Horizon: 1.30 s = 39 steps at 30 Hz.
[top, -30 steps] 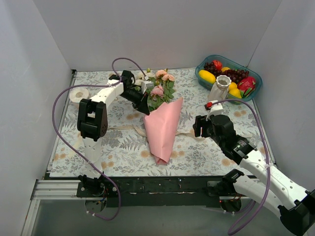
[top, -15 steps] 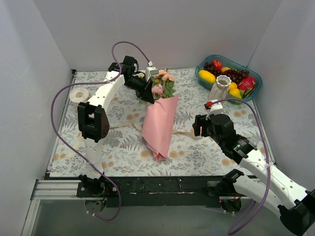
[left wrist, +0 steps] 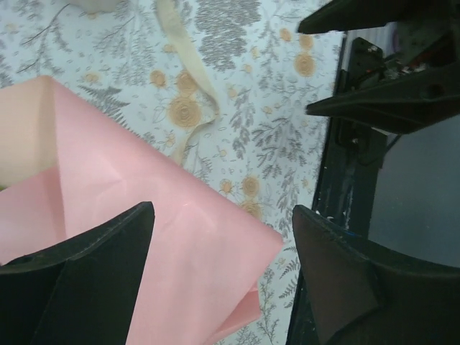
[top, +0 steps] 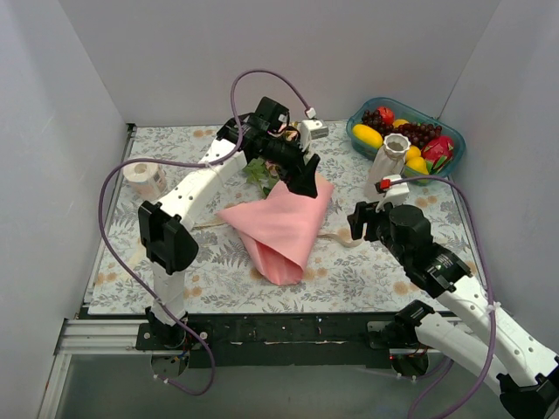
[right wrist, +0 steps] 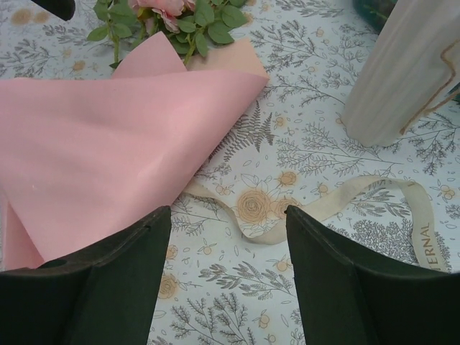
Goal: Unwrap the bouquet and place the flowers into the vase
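Note:
The bouquet's pink paper [top: 279, 225] lies loosened but still folded over mid-table, also seen as the pink paper [right wrist: 100, 144] and pink paper [left wrist: 144, 215] in the wrist views. The flowers [top: 258, 170] stick out of its far end, mostly hidden by my left arm; green leaves and a pink rose [right wrist: 188, 16] show in the right wrist view. My left gripper [top: 306, 182] hovers open over the paper's far right corner, nothing between its jaws [left wrist: 223, 215]. The cream ribbon [right wrist: 323, 205] lies untied on the cloth. My right gripper [top: 358, 223] is open and empty above that ribbon [right wrist: 228, 215]. The vase [top: 390, 157] stands upright, far right.
A teal fruit bowl [top: 450, 161] sits behind the vase in the far right corner. A white tape roll [top: 144, 176] rests at the left edge. White walls enclose the floral tablecloth; a black rail [left wrist: 345, 165] runs along the near edge.
My left arm swung right from the flower heads to the paper's right corner and its jaws opened. The pink cone turned and spread wider. The right arm barely moved.

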Each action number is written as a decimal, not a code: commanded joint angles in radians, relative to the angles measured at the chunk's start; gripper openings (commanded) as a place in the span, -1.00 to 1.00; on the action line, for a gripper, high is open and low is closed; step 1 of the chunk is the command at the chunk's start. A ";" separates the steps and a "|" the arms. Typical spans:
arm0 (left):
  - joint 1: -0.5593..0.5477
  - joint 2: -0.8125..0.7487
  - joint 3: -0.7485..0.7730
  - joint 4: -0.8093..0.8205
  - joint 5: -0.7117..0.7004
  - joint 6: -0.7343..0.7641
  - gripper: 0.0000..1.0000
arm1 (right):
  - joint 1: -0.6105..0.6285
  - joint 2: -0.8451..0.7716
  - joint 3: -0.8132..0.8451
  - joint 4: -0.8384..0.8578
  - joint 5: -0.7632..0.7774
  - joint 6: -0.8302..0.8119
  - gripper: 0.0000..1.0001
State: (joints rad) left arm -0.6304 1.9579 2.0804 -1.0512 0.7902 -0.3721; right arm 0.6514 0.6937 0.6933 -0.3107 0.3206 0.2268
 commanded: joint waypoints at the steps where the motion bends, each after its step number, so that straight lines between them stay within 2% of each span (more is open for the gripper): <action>1: 0.032 -0.056 -0.018 0.055 -0.193 -0.065 0.56 | 0.005 -0.039 0.060 -0.025 0.034 -0.032 0.46; 2: 0.050 -0.076 -0.049 0.091 -0.225 -0.067 0.58 | 0.005 -0.039 0.064 -0.028 0.038 -0.038 0.47; 3: 0.061 -0.105 -0.086 0.108 -0.290 -0.071 0.69 | 0.004 -0.043 0.067 -0.031 0.038 -0.046 0.47; 5: 0.106 -0.116 -0.153 0.109 -0.321 -0.062 0.74 | 0.005 -0.049 0.072 -0.034 0.037 -0.050 0.47; 6: 0.129 -0.119 -0.172 0.100 -0.290 -0.045 0.76 | 0.005 -0.052 0.075 -0.036 0.035 -0.053 0.47; 8: 0.231 -0.113 -0.227 0.051 -0.197 0.005 0.96 | 0.005 -0.059 0.072 -0.036 0.031 -0.053 0.49; 10: 0.349 -0.097 -0.258 -0.013 -0.001 0.119 0.96 | 0.005 -0.063 0.071 -0.041 0.025 -0.056 0.49; 14: 0.451 -0.062 -0.302 -0.119 0.095 0.249 0.96 | 0.005 -0.076 0.057 -0.042 0.018 -0.058 0.49; 23: 0.446 -0.008 -0.318 -0.267 0.231 0.396 0.91 | 0.005 -0.083 0.038 -0.034 0.032 -0.050 0.49; 28: 0.434 -0.040 -0.407 -0.155 0.179 0.340 0.92 | 0.005 -0.079 0.040 -0.028 0.025 -0.049 0.49; 31: 0.429 -0.039 -0.399 -0.164 0.187 0.332 0.91 | 0.005 -0.083 0.041 -0.028 0.028 -0.050 0.48; 35: 0.393 -0.027 -0.349 -0.230 0.218 0.354 0.78 | 0.005 -0.083 0.049 -0.033 0.031 -0.050 0.48; 37: 0.348 -0.030 -0.324 -0.277 0.219 0.399 0.66 | 0.005 -0.085 0.055 -0.034 0.034 -0.052 0.48; 39: 0.298 -0.045 -0.325 -0.267 0.211 0.380 0.63 | 0.005 -0.083 0.060 -0.034 0.035 -0.050 0.48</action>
State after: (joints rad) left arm -0.2417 1.9621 1.7096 -1.2778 0.9607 -0.0219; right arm 0.6514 0.6212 0.7185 -0.3656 0.3405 0.1802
